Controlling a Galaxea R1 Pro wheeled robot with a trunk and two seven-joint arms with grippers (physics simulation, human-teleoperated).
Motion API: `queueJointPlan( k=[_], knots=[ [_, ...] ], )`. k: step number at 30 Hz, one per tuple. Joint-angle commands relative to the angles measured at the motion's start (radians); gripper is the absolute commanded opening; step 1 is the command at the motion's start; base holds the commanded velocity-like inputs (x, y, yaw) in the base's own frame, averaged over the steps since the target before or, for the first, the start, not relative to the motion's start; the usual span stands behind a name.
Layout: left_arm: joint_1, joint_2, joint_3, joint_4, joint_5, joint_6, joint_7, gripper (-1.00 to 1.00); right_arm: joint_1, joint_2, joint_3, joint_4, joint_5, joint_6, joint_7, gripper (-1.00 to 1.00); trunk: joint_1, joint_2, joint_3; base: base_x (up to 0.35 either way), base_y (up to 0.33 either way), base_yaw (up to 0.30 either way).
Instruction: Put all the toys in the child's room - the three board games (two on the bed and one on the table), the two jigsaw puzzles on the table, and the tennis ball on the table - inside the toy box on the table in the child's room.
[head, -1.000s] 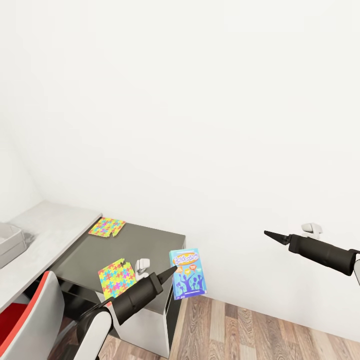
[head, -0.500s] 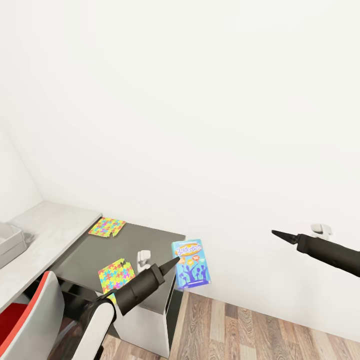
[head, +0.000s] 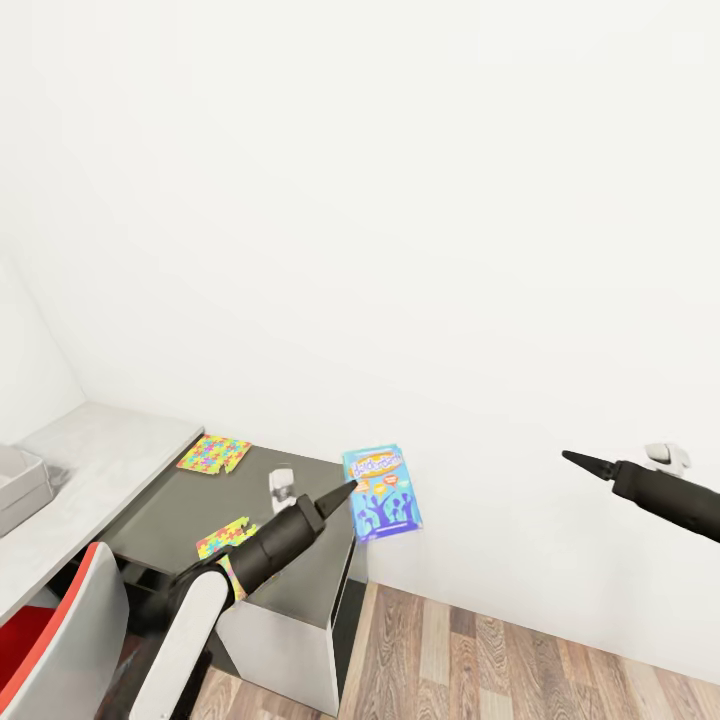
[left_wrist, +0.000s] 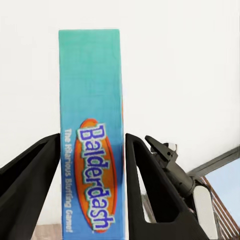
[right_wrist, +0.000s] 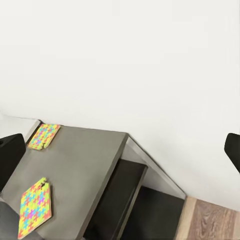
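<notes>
- The smaller blue printed cardboard "Balderdash" game box sits upright between the two black fingers of the left gripper, clamped by its broad faces; the left wrist view shows its narrow spine filling the gap, with a finger pressed against each side.
- In the head view the box hangs in the air just past the right end of the lower dark-grey section of the desk, in front of the white wall and above the wood-plank floor.
- Two thin multicoloured jigsaw mats lie flat on that dark section: one near the wall, the other near the front edge, partly hidden by the left forearm.
- The pale grey-white desk top joins the dark section, and a corner of the light-grey toy bin stands on it at the picture's edge.
- The right gripper is held out in mid-air, well apart from the desk, holding nothing; its wrist view shows the finger tips at opposite edges, spread wide.
- A red-and-white chair stands by the desk.
</notes>
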Motion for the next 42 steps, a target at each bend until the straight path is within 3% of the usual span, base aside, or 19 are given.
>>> queueJointPlan(
  k=[1,18,32,42],
  knots=[
    [-0.009,-0.001,0.001,0.001,0.011,0.007,0.006,-1.00,-0.001,0.001,-0.005,0.000,0.004,0.005,0.009,1.00,0.001,-0.002,-0.002,0.000,0.000,0.000],
    [-0.087,-0.002,-0.003,0.003,0.082,0.009,0.102,-1.00,0.003,0.005,-0.019,-0.003,0.001,0.005,0.015,1.00,0.001,-0.002,-0.002,0.000,0.000,0.000],
    [-0.119,-0.002,-0.002,0.006,0.095,0.010,0.121,-1.00,0.003,0.006,-0.019,-0.006,0.001,0.005,0.016,1.00,0.001,-0.002,-0.002,0.000,0.000,0.011],
    [-0.159,-0.010,-0.010,-0.004,0.099,0.011,0.151,-1.00,0.003,0.006,-0.018,-0.006,0.001,0.005,0.015,1.00,0.001,-0.002,-0.002,0.000,0.000,0.179]
  ],
)
